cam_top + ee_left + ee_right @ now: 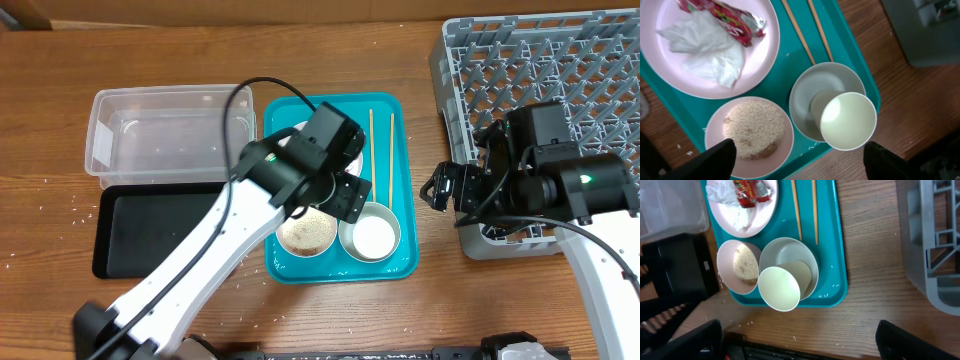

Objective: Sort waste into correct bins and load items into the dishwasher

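On the teal tray (pixel 785 75) a pale pink plate (pixel 760 60) carries the red-and-white wrapper (pixel 725 17) and a crumpled paper scrap (pixel 705 50). In front of it a bowl (pixel 785 145) holds rice crumbs (pixel 752 125). A white cup (pixel 847 120) leans in a second bowl (pixel 807 90). Two chopsticks (pixel 800 32) lie along the tray's right side. My left gripper (pixel 800 162) hovers open above the two bowls, holding nothing. My right gripper (pixel 800 345) is open over bare table between the tray and the dishwasher rack (pixel 560 60).
The clear tub (pixel 100 140) stands left of the teal tray, with the black tray (pixel 155 230) in front of it. Loose rice grains are scattered on the wooden table (pixel 865 310) near its front edge.
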